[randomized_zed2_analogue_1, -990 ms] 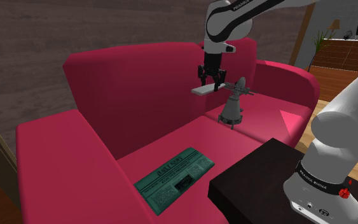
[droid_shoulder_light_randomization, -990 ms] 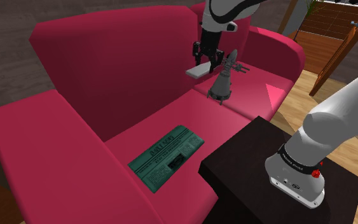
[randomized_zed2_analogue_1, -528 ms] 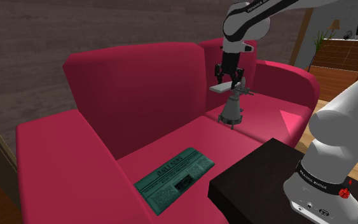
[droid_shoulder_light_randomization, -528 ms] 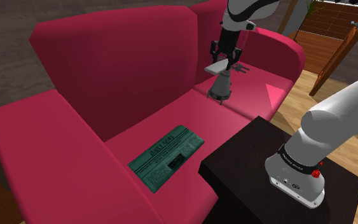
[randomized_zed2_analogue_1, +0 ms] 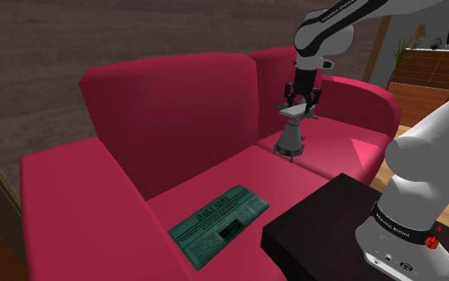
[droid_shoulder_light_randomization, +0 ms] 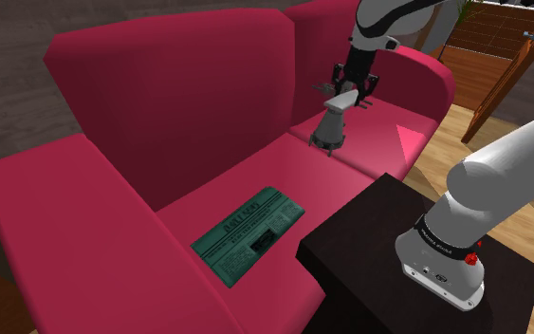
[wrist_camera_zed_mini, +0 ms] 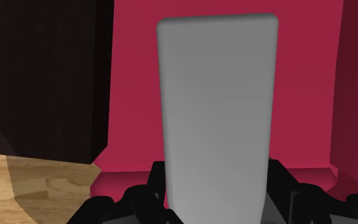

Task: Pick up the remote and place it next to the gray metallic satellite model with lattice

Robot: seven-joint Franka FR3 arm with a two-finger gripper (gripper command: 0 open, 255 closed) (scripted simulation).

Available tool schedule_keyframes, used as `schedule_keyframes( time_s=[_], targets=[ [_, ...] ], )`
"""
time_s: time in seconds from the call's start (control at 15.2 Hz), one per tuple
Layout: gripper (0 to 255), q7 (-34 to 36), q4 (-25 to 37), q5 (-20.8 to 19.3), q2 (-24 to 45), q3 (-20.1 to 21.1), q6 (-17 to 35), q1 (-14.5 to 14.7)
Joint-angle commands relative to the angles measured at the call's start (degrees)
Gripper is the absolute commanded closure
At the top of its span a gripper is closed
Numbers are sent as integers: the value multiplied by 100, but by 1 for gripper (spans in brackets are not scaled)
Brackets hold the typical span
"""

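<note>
A plain light-grey flat remote (wrist_camera_zed_mini: pixel 215 114) is clasped between my black fingers (wrist_camera_zed_mini: pixel 144 194). My gripper (droid_shoulder_light_randomization: pixel 354 88) is shut on it, and the remote (droid_shoulder_light_randomization: pixel 339 100) sticks out toward the shoulder view's left, hanging just above the top of the grey satellite model (droid_shoulder_light_randomization: pixel 331 126). The model stands upright on a cone-shaped base on the red sofa seat (droid_shoulder_light_randomization: pixel 350 166), near the seam between two cushions. In the second exterior view the gripper (randomized_zed2_analogue_1: pixel 302 94) holds the remote (randomized_zed2_analogue_1: pixel 293 112) right over the model (randomized_zed2_analogue_1: pixel 289 140), whose upper part is partly hidden by it.
A green newspaper (droid_shoulder_light_randomization: pixel 248 233) lies flat on the nearer sofa cushion. The sofa's tall backrest (droid_shoulder_light_randomization: pixel 189 104) and far armrest (droid_shoulder_light_randomization: pixel 421 81) enclose the seat. My dark stand (droid_shoulder_light_randomization: pixel 369 237) abuts the sofa front. Wooden floor (droid_shoulder_light_randomization: pixel 454 133) lies beyond the far armrest.
The arm has carried the remote toward both exterior views' right, from beside the satellite model's left side to just over its top. The grip stays shut.
</note>
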Motion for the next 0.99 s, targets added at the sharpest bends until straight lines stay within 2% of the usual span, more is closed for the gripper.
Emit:
schedule_keyframes(
  time_s=[0.0,0.92],
  targets=[
    [255,-9,-85,-2,65,-3,155,-2],
    [255,-6,-673,-7,663,10,1341,-3]
  ],
)
